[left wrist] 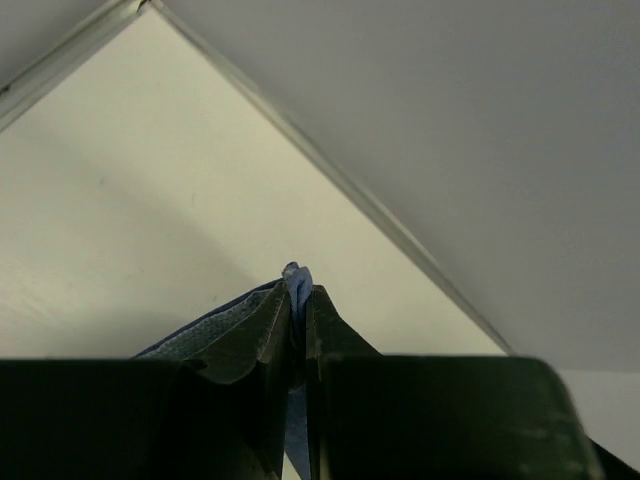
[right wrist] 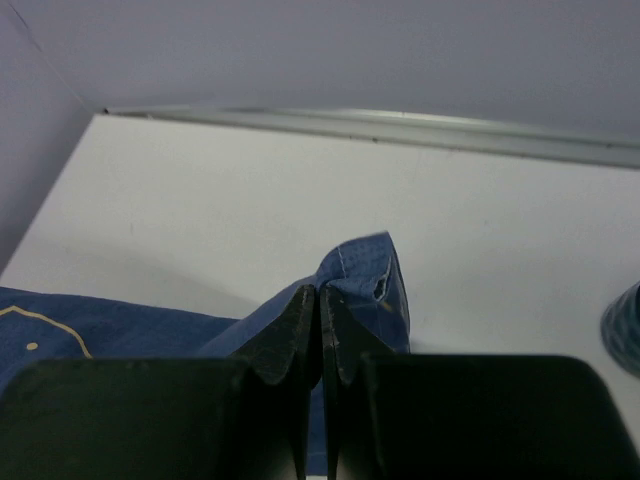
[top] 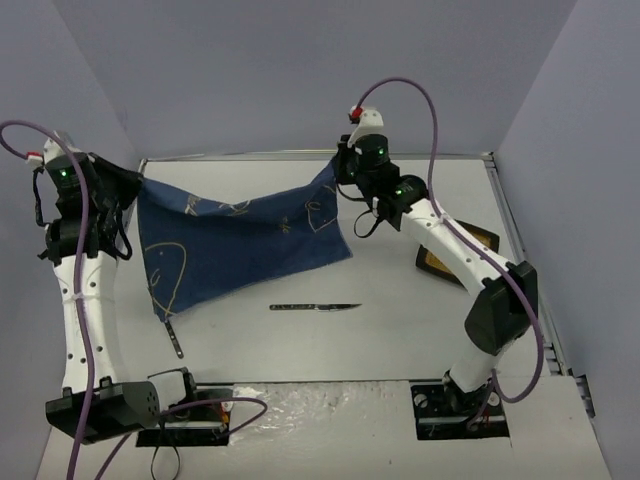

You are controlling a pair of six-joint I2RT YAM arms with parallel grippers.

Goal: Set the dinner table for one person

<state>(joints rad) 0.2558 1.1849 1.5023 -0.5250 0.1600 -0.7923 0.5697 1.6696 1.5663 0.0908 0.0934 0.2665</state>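
Our left gripper [left wrist: 299, 292] was pinched shut on one far corner of the cloth [top: 240, 245], with a small blue tuft poking out above the fingertips. Our right gripper [right wrist: 320, 292] was clamped the same way on the other far corner, and the fabric folded over beside its jaws.

We held those two corners raised and well apart, so the cloth hung between the arms with a slight sag. Its near edge trailed down towards the table [top: 400, 340]. We judged this two-corner hold the sensible one, since it kept the fabric spread and square, ready to be laid flat as a mat rather than dropped in a heap.

The table stretched under everything, with its thin metal rim running along the far side behind both grippers. A knife [top: 315, 307] lay on bare tabletop just beyond the cloth's near edge, not touching it. A slim utensil [top: 175, 338] stuck out at the cloth's near left corner, and we could not tell its kind. A dark item [top: 470, 250] with an orange patch sat largely hidden behind the right arm. We took the cutlery to be waiting for the cloth to go down first.
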